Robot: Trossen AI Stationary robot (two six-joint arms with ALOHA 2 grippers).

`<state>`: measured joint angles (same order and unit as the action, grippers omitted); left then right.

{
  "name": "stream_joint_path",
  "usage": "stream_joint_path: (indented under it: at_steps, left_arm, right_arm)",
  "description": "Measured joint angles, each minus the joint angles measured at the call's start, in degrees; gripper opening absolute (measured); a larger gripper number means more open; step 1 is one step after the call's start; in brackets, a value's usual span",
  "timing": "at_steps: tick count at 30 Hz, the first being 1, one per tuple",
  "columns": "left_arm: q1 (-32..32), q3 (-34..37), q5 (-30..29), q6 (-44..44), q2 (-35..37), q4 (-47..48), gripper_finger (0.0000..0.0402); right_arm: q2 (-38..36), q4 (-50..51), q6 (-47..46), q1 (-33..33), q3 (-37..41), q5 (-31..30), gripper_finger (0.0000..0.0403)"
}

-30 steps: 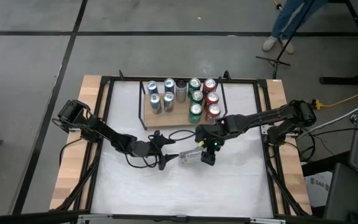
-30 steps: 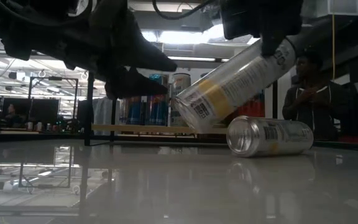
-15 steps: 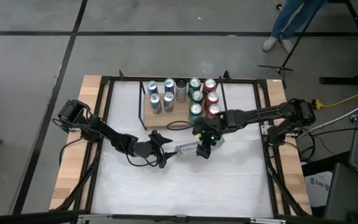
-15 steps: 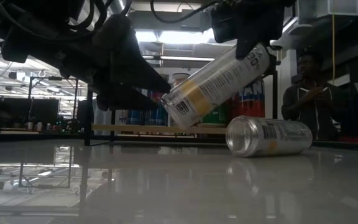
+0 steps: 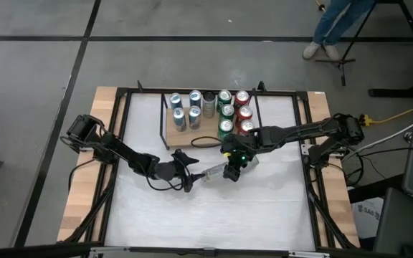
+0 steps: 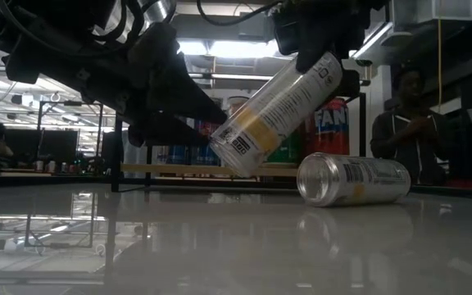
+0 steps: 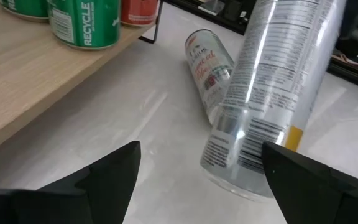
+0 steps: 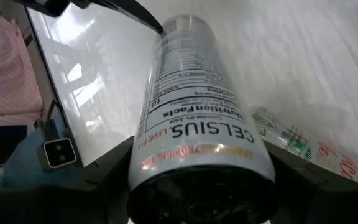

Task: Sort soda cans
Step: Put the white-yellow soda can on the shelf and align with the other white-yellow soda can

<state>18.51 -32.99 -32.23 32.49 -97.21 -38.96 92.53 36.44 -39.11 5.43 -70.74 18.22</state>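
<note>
So the right hand point(image 5: 233, 170), clamped on a tall silver can point(image 6: 275, 115), has carried it closer to the left hand point(image 5: 187, 172), whose fingers sit apart, looks like a handoff before it gets sorted.

The tilted silver can point(image 8: 197, 134) reads "CELSIUS. LIVE FIT", with "Nutrition Facts" and "10" above it. A green can point(image 7: 82, 25) on the wooden board says "RECYCLE". In the low view, a red can point(image 6: 332, 123) behind shows "FAN". Print on the lying can point(image 7: 207, 68) is too small to read.
</note>
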Motion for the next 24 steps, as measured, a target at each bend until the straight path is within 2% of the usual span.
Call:
stream_joint_path:
  at_steps: [11,15,24]
  left_arm:
    - [-2.3,0.0,-0.4,0.0,0.0,1.1,0.0324]
    - [-2.5,0.0,-0.4,-0.1,0.4,0.4,0.0324]
    - [-2.4,0.0,-0.2,-7.3,0.6,-12.2,0.0324]
  right_arm:
    - [0.0,-1.4,-2.5,0.0,0.0,-1.2,0.0264]
    - [0.0,-0.4,-2.5,0.1,0.0,-3.6,0.0264]
    - [0.0,-0.1,-5.9,0.0,0.0,-5.3,0.0264]
